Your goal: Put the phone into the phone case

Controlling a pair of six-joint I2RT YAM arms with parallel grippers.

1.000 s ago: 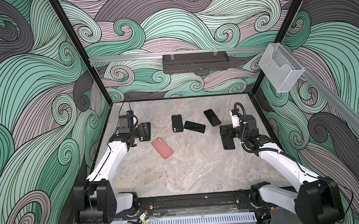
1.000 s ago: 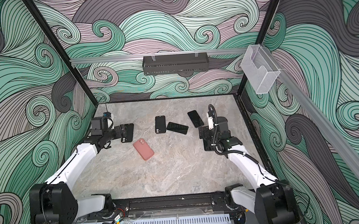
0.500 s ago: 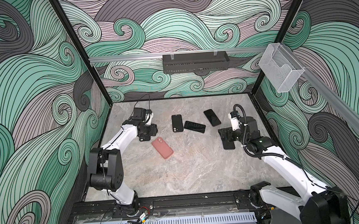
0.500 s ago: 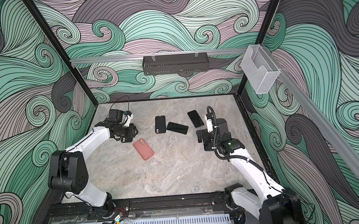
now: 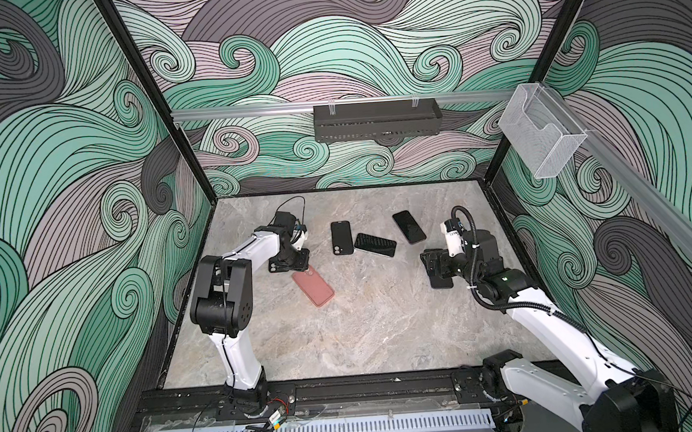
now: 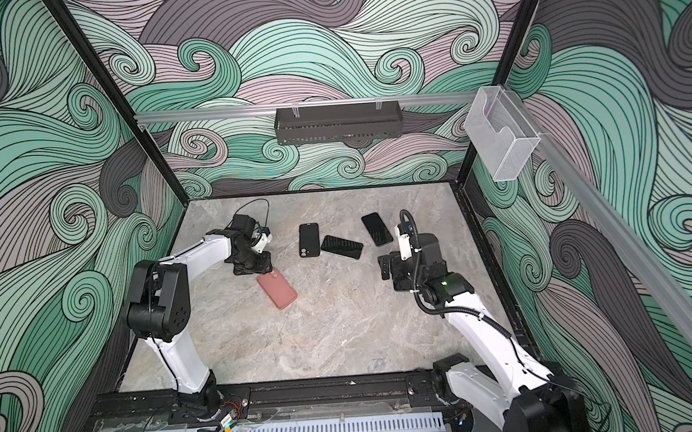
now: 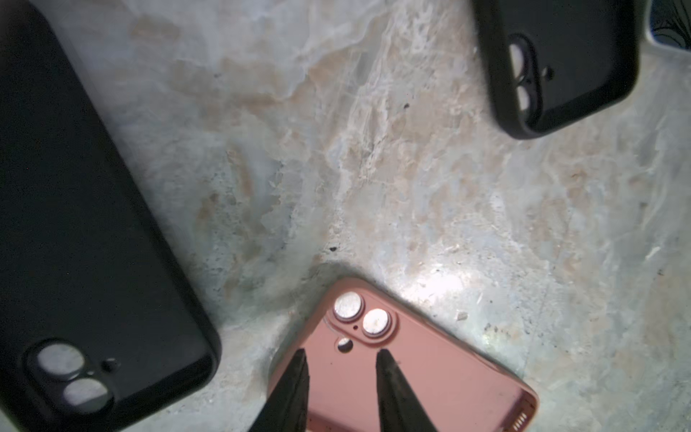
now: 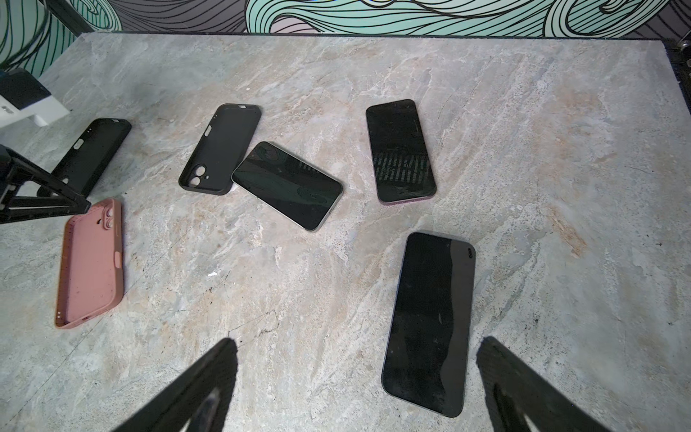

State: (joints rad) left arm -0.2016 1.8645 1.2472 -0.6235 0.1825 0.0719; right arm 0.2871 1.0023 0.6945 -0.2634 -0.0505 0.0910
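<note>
Phone (image 8: 430, 321) is seen flat on the table (image 8: 336, 93), screen up, below the right gripper (image 8: 357, 343), whose jaws have been kept spread wide and empty. The left gripper (image 7: 340, 355) has been swung in from the wall over the pink case (image 7: 430, 374) (its camera end), jaws narrowed but still apart, nothing pinched.

The pink phone case (image 5: 312, 288) lies flat at nine o'clock on the bench (image 5: 345, 342). The black phone (image 8: 430, 321) lies screen-up at three.

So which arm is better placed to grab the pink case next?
Left, probably: left gripper hangs over the pink case at its camera end; right gripper is open above a phone, well away.
</note>
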